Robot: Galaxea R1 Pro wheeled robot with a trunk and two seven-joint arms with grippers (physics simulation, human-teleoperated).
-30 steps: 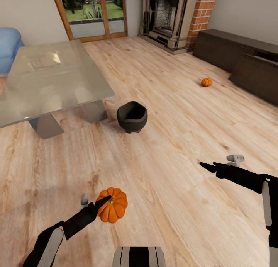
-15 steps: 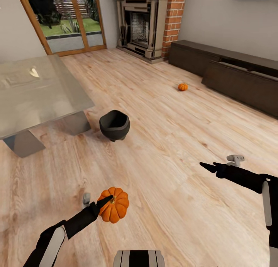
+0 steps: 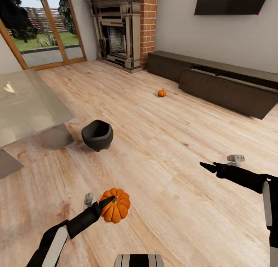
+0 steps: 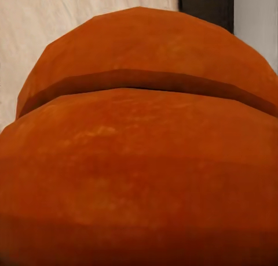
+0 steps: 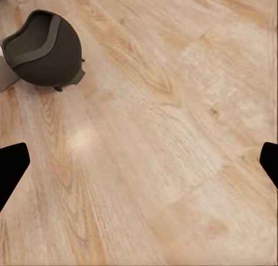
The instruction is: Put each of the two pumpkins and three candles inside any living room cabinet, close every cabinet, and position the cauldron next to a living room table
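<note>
Pumpkin (image 3: 116, 210) in the grip of the robot's left pincer (image 3: 101, 202), held high above the plank floor (image 3: 166, 151) at the near edge of the head view; one dark finger lies across the top by the stem, so the pincer is clamped on the fruit. From the left wrist camera the orange ribbed skin (image 4: 139, 162) sits hard against the lens, with a strip of pale floor and a dark band behind it.

The right pincer (image 3: 218, 162) hangs over bare boards well to the right of the held pumpkin, its fingers spread wide and holding nothing; in the right wrist view the two dark fingertips (image 5: 11, 167) stand at opposite edges with only floor between them.

Ahead of the left pincer and a little to its left, the black cauldron (image 3: 97, 135) stands upright on the floor, just beside the leg of the glass-topped table (image 3: 27, 108); the right wrist camera also catches the cauldron (image 5: 41, 55), well apart from that pincer's fingers.

A second pumpkin (image 3: 162, 92) sits on the floor far ahead of both pincers, near the long, low, dark brown cabinet (image 3: 224, 91) along the wall, one of whose fronts stands out from the rest. Beyond them are a brick-sided fireplace (image 3: 117, 31), a dark wall screen (image 3: 231, 2) above the cabinet, and a glazed door (image 3: 42, 31) giving onto a garden.
</note>
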